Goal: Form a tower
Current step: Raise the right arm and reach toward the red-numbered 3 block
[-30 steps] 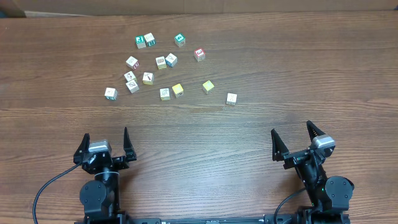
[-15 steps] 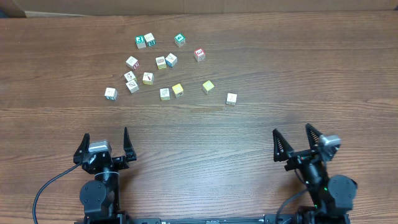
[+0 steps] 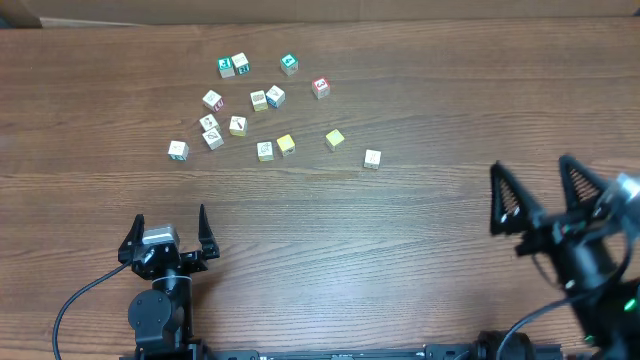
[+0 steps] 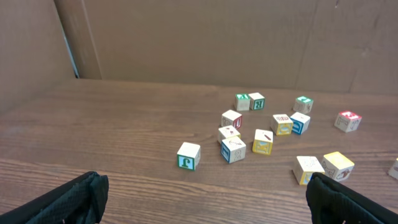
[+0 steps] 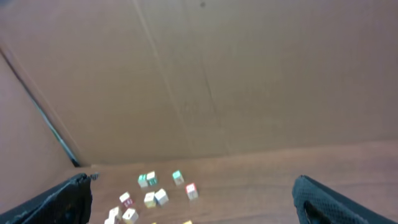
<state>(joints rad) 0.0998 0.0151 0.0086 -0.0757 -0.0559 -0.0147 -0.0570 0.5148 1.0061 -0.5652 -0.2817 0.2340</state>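
tower: none yet, wooden cubes (image 3: 259, 100) loose, single layer, 11 o'clock on tabletop (image 3: 450, 110) | left claw (image 3: 168, 218) wide, empty, parked 7 o'clock | right claw (image 3: 532, 168) wide, empty, 4 o'clock, likely readying first pick

cubes (image 3: 259, 100) scattered on table (image 3: 450, 100), far side, left of ctr.

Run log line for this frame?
phase: pre-grasp | cubes: scattered, none stacked | left fingers: open, empty | right fingers: open, empty
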